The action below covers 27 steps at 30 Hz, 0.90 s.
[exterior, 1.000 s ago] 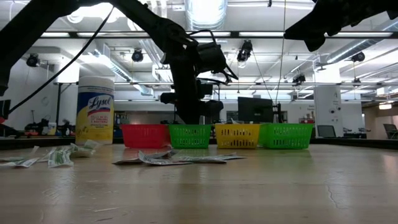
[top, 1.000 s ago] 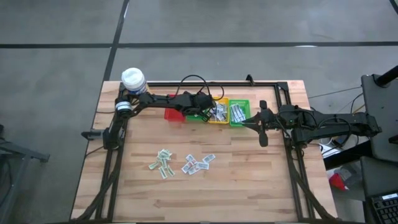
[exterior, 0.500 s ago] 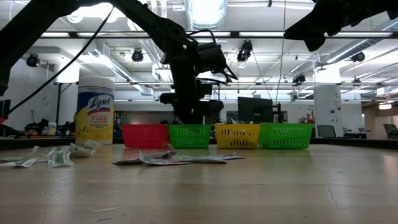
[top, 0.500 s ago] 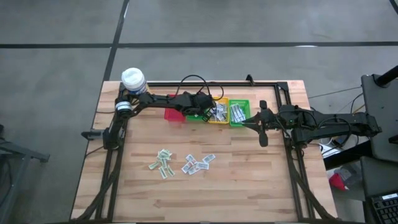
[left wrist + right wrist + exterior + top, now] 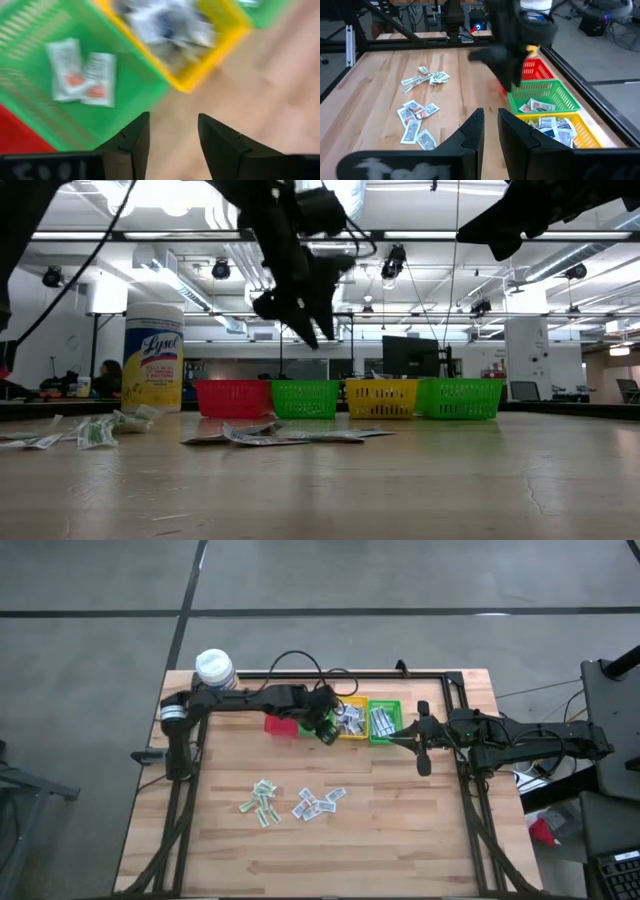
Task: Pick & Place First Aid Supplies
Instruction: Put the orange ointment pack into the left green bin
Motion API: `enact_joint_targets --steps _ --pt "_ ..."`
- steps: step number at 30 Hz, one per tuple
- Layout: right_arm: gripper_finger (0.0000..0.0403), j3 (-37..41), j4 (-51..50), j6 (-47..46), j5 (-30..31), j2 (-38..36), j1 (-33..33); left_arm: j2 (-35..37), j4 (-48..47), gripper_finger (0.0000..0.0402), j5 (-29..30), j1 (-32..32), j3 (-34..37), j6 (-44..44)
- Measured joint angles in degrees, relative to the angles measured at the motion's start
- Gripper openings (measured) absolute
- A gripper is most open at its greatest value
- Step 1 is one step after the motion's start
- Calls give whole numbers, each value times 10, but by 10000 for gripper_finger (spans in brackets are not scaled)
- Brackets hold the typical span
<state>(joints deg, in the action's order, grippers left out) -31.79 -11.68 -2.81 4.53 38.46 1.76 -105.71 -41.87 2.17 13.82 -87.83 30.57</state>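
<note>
Wipes canister [image 5: 214, 667] at table [image 5: 400, 830] corner; baskets [image 5: 384, 720] in row.

A wooden table [image 5: 400, 830] is carrying loose paper packets [image 5: 292, 802], lying scattered near its middle. Along its far side, red [image 5: 278, 726], green [image 5: 312, 724], yellow [image 5: 352, 720] and green [image 5: 384, 721] baskets are sitting in a row, seemingly touching. A white-capped wipes canister [image 5: 214, 667] is standing at the far left corner.

Two white packets [image 5: 82, 72] in the green basket [image 5: 30, 30]; more in the yellow basket [image 5: 210, 65]; open, empty hand [image 5: 172, 145] above
</note>
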Motion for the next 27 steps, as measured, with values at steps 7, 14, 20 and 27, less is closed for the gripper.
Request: enact_joint_targets --steps 7,14,20,27 --pt "52 0 0 0 0 0 0 50 -7 158 -42 -60 0 9" --pt "52 0 0 0 0 0 0 63 -9 158 -42 -127 0 11" --pt "52 0 0 0 0 0 0 53 -13 158 -41 -171 0 24" --pt "52 0 0 0 0 0 0 30 -67 158 -29 -208 0 -12"
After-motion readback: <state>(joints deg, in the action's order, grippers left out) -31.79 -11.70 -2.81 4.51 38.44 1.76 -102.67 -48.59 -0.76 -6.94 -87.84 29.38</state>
